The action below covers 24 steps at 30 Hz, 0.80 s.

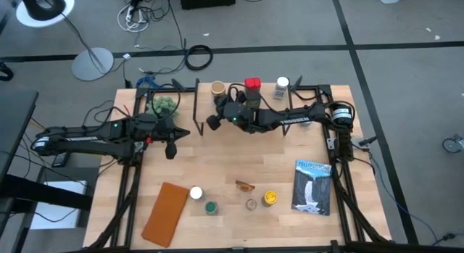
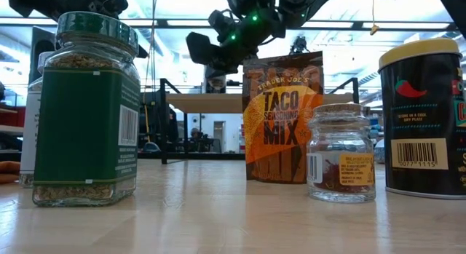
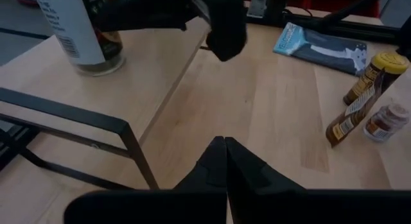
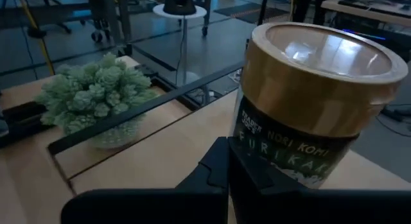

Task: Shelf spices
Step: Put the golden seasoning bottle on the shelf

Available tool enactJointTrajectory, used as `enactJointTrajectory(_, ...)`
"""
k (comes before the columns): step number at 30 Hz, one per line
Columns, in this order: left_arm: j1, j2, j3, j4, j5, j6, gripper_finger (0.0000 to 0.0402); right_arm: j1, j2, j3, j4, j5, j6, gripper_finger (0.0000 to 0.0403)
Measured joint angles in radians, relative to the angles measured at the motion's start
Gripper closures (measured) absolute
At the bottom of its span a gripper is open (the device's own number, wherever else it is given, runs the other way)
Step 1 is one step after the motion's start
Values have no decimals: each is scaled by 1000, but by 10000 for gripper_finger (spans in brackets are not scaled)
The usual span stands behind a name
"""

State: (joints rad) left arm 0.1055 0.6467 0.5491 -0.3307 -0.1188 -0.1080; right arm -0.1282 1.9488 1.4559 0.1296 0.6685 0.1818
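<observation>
Right tool is up at the shelf, fingers pinched together on nothing, just beside the tan-lidded jar. Left tool waits over the tabletop, also closed and empty. The green-lidded jar looks like glass: stiff, slick, breakable, so I'd squeeze the body below the lid. The taco packet is light and floppy.
</observation>
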Motion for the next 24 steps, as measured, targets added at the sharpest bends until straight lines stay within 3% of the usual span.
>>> enactJointTrajectory(24, 0, 0, 0, -1, 0, 12, 401, -70, -4, 0, 84, -17, -112, 403)
